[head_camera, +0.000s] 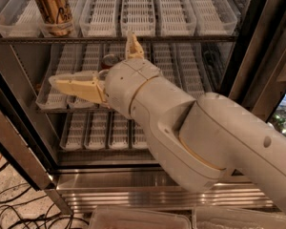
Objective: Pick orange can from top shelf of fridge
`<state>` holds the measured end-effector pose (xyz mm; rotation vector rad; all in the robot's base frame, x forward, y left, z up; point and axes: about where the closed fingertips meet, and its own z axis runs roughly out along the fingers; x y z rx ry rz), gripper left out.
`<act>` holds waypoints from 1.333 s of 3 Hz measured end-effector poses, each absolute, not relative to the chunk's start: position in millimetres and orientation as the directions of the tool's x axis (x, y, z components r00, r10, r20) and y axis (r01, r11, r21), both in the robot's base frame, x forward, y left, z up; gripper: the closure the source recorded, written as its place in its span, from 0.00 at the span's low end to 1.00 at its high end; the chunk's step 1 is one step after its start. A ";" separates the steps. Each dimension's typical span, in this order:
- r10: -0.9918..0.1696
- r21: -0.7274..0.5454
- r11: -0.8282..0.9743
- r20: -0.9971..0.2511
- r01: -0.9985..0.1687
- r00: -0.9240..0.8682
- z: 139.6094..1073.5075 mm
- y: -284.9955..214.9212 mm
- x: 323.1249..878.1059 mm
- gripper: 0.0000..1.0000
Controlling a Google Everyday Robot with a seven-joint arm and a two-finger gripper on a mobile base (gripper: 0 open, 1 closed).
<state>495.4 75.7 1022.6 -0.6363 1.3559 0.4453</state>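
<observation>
The orange can (51, 8), coppery gold with dark script lettering, stands upright at the front left of the top shelf (148, 13), in one of its white slotted lane trays. My gripper (91, 57) is open and empty in front of the middle tier, below and to the right of the can. One finger (78, 87) points left and the other finger (133, 46) points up, its tip at the top shelf's dark rail. The fridge (157, 190) has its door open and shows three tiers of trays.
A red can (109, 61) on the middle tier shows only partly behind my wrist. The dark door seal and frame (257, 46) stand at the right. Cables (9, 209) lie on the floor at the bottom left. Glass bottles (283, 123) show at the far right.
</observation>
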 end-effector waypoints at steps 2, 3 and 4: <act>-0.052 -0.161 0.751 -0.981 -0.641 0.185 1024.7 85.4 493.6 0.00; -0.062 -0.174 0.751 -0.979 -0.637 0.194 1025.3 98.9 492.3 0.00; -0.080 -0.186 0.752 -0.978 -0.633 0.193 1024.4 111.5 491.6 0.00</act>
